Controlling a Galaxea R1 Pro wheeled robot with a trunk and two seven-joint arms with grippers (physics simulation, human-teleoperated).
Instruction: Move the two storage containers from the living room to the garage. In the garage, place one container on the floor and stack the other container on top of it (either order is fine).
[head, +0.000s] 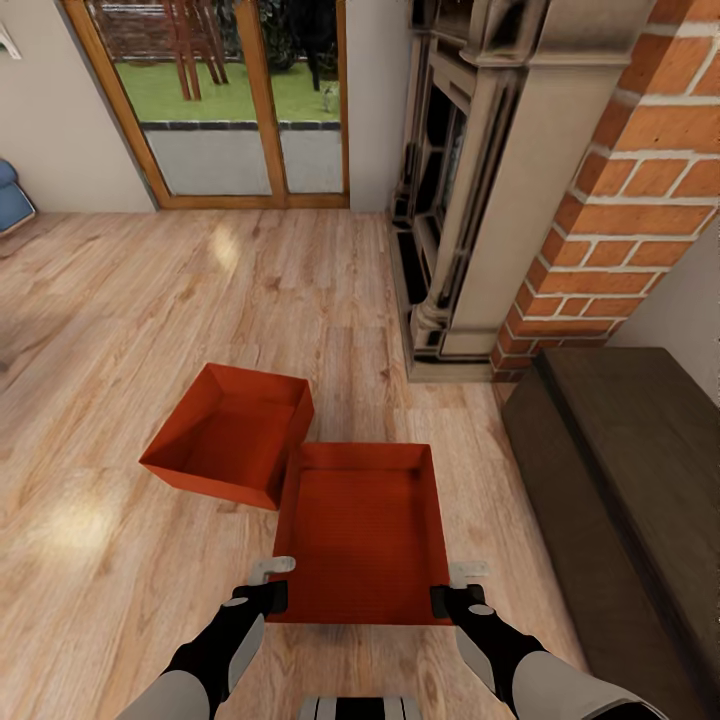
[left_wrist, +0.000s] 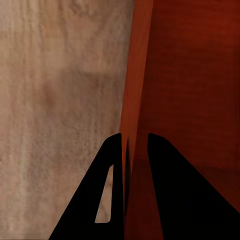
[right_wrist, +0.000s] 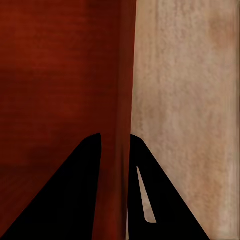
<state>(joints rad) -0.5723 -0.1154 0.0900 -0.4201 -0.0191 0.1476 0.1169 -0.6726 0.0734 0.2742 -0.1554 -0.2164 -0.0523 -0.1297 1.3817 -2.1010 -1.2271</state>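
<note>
Storage containers, two of them by my count, both red-orange, open-topped and empty, sit in the living room on the wood-plank floor. My two arms reach forward and down from the lower edge of the head view, angling inward toward each other, one at each near corner of the nearer container. My left gripper is at that bin's near-left corner. The left wrist view shows its dark fingers straddling the thin side wall, one inside and one outside, pressed close against it, so I read it as clamped on the wall. My right gripper mirrors this at the near-right corner. Its fingers bracket the opposite wall in the same way, one on each face, gripping it. The second container lies just beyond and to the left of the held one, turned at an angle, its near corner touching or almost touching the held bin's far-left corner; I cannot tell which. A brick fireplace stands to the right, and a glass door is in the far wall.
</note>
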